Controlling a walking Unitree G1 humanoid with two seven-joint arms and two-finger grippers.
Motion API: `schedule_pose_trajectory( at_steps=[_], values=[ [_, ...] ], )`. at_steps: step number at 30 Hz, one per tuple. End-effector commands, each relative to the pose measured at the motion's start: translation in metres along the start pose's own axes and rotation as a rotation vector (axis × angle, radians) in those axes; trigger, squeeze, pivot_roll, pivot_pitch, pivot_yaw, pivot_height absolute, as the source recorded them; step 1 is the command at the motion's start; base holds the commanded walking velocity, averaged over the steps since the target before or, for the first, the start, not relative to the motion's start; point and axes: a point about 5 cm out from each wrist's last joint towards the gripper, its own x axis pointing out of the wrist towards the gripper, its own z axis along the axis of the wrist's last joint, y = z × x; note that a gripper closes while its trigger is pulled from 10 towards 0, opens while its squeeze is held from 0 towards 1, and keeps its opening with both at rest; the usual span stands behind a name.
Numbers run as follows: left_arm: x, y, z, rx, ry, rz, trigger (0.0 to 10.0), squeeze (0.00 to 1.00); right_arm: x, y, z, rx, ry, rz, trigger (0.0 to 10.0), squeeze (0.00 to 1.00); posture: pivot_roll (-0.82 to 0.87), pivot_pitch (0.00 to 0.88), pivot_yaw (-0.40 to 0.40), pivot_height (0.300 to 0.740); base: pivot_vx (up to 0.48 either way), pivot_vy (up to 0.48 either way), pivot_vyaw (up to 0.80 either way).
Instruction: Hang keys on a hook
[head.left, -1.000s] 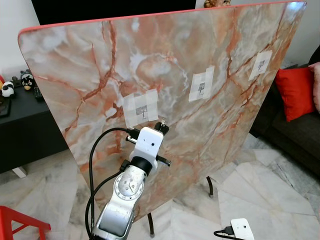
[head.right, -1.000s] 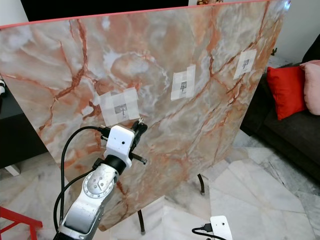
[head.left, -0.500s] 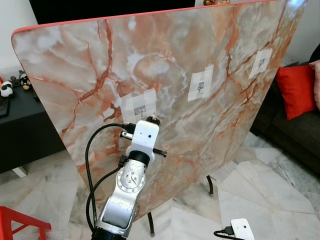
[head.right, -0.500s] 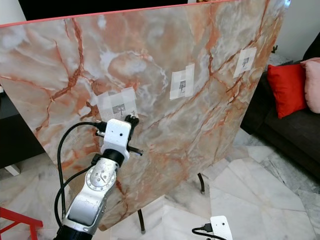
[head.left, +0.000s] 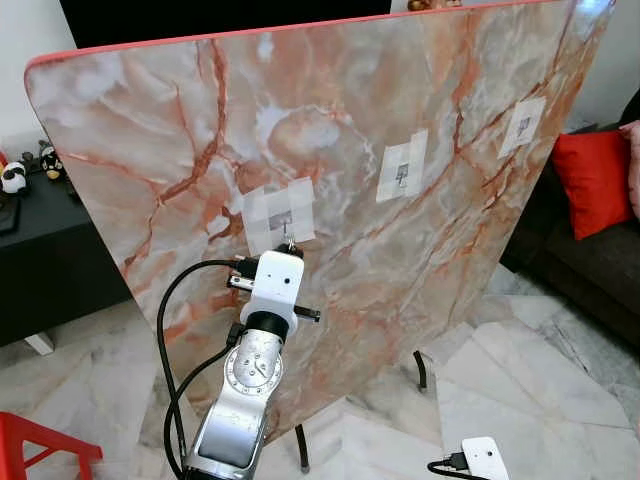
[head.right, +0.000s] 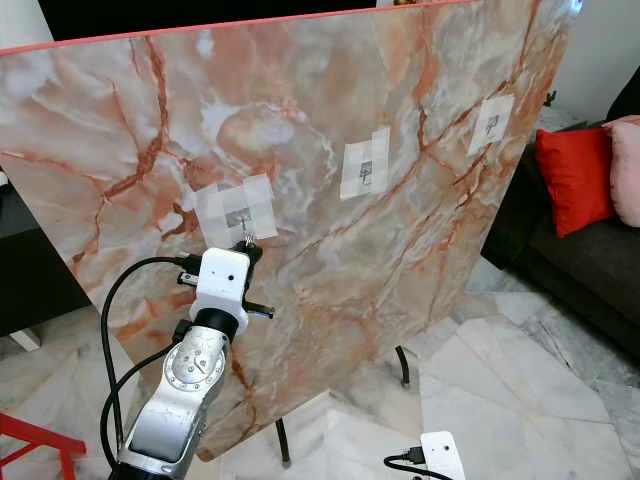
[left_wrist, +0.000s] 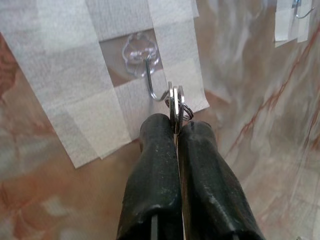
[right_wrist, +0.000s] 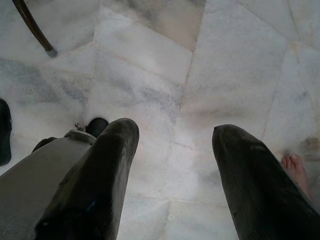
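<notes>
Left wrist view: left gripper (left_wrist: 176, 131) pinched tight on keys (left_wrist: 176, 102), ring projecting beyond jaws, touching hook (left_wrist: 152, 85) tip for threading. Right gripper (right_wrist: 172, 150) idle, spread wide, empty.

Setting I am working in: a home living room. Evidence: pale marble-tile floor (head.left: 520, 390); dark sofa (head.left: 590, 260) with a red cushion (head.left: 592, 185) on my right; low black cabinet (head.left: 50, 260) on my left carrying small panda figurines (head.left: 14, 177); a large tilted marble-patterned tabletop with red edge (head.left: 330, 130) propped as a board; someone's bare foot (right_wrist: 296, 170) on the tiles.
</notes>
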Motion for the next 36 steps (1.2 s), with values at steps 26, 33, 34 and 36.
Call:
schedule_pose_trajectory(
  at_steps=[26, 33, 34, 36],
  values=[
    [0.0035, 0.0059, 0.0162, -0.094, -0.074, -0.004, 10.0, 0.0, 0.0, -0.0011, 0.0012, -0.003, -0.003, -0.004, 10.0, 0.0, 0.05, 0.0, -0.083, 0.74, 0.0, 0.0, 0.0],
    [0.0041, 0.0049, 0.0127, -0.089, -0.051, -0.012, 10.0, 0.0, 0.0, -0.0011, 0.0011, -0.003, -0.002, -0.004, 10.0, 0.0, 0.05, 0.0, -0.083, 0.74, 0.0, 0.0, 0.0],
    [0.0042, 0.0042, 0.012, -0.087, -0.045, -0.016, 10.0, 0.0, 0.0, -0.0011, 0.0012, -0.002, -0.003, -0.004, 10.0, 0.0, 0.05, 0.0, -0.083, 0.74, 0.0, 0.0, 0.0],
    [0.0037, 0.0018, 0.0093, -0.081, -0.023, -0.033, 10.0, 0.0, 0.0, -0.0011, 0.001, -0.002, -0.003, -0.004, 10.0, 0.0, 0.05, 0.0, -0.083, 0.74, 0.0, 0.0, 0.0]
  ],
)
